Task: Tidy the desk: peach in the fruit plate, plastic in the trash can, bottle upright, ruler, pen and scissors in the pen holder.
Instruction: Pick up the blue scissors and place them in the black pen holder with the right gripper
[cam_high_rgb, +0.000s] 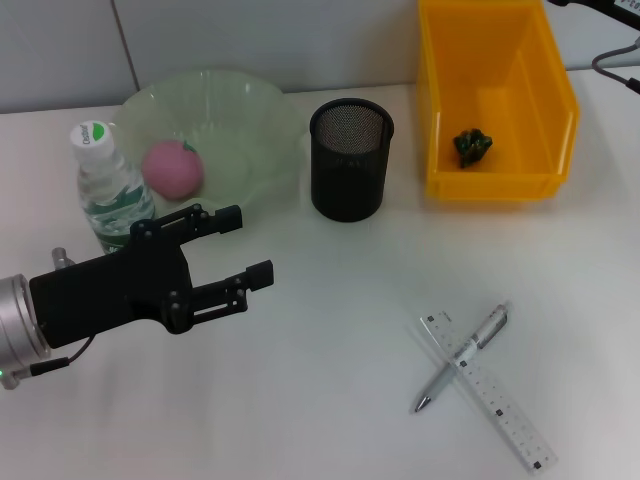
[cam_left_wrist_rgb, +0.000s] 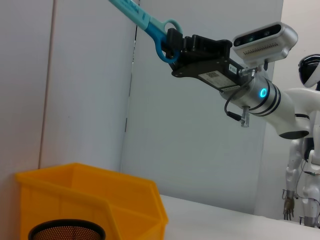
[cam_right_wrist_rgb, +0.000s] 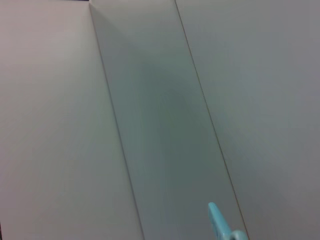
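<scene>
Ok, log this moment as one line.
left gripper: open, beside bottle | right gripper: raised, holding scissors | pen, ruler: on desk

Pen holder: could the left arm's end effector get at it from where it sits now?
Probably yes. The left end effector hovers open and empty over the table, and the pen holder stands beyond it with only bare tabletop between them. The fruit plate sits beside that path, not across it.

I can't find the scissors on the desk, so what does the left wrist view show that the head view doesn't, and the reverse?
Only the left wrist view shows the right pincer raised high, shut on the blue scissors. Only the head view shows the left pincer open, the bottle, the peach in the fruit plate, the pen and ruler. Both show the pen holder and yellow bin.
</scene>
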